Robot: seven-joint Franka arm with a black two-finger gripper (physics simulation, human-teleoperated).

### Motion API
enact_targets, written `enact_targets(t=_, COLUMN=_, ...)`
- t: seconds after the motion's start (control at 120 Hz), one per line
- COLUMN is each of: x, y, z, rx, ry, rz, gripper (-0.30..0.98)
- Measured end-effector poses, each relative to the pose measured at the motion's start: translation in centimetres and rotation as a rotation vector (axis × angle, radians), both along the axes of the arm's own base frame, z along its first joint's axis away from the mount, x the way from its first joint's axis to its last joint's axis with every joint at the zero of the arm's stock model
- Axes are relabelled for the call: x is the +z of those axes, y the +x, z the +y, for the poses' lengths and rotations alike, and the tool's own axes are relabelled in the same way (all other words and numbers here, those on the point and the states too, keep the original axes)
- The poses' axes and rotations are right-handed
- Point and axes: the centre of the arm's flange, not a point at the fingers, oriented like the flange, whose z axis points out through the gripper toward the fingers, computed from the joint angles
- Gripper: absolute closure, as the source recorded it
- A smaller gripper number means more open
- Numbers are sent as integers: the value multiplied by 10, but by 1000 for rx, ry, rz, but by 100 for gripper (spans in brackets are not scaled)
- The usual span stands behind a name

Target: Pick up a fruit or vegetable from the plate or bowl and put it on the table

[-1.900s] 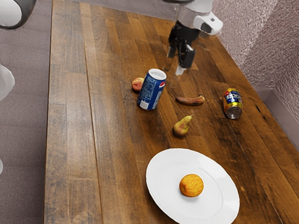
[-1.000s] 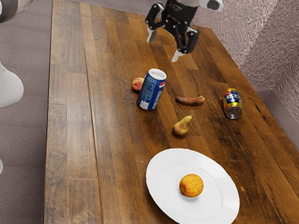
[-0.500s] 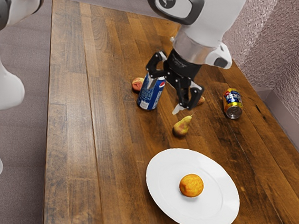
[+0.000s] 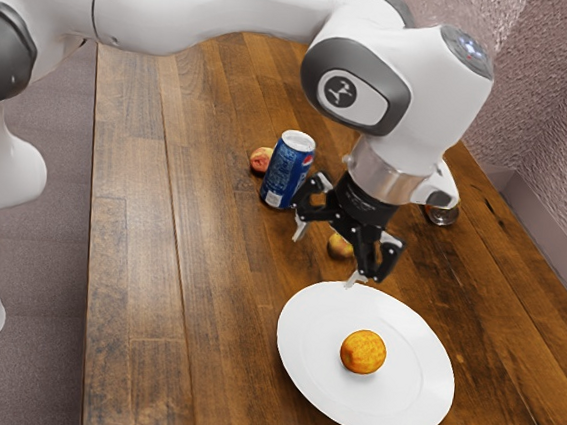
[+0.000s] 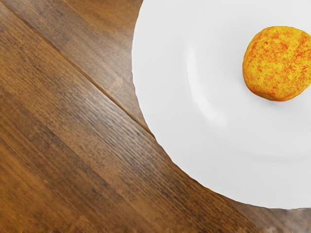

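One black two-finger gripper (image 4: 327, 258), fingers spread, empty, is hanging short of one round orange fruit (image 4: 362, 352), which is resting on one round white plate (image 4: 293, 346) and risking a roll away if a fingertip is descending off-centre against its curved side.

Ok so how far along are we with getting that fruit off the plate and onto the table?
No part of the transfer looks done: the round orange-yellow fruit sits on the round white plate. Nothing is in hand; the black two-finger end effector hangs open, short of the fruit. Left to do: reach it, grip it, lift it clear and set it on the brown wooden table.
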Motion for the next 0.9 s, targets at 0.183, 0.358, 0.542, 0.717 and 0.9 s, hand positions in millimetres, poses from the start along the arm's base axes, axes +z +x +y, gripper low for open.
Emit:
enact_targets(t=0.183, x=-20, y=9, z=-16, rx=-58, ry=2, rz=-3, gripper=0)
enact_targets(t=0.358, x=-30, y=32, z=4, rx=-80, ry=-83, rz=-12, gripper=0)
enact_targets(t=0.542, x=-47, y=43, z=-9, rx=-136, ry=-145, rz=-33, gripper=0)
enact_targets(t=0.717, x=-55, y=49, z=-2, rx=-188, ry=-141, rz=-46, gripper=0)
enact_targets(t=0.9, x=-55, y=64, z=27, rx=-272, ry=-106, rz=-57, gripper=0)
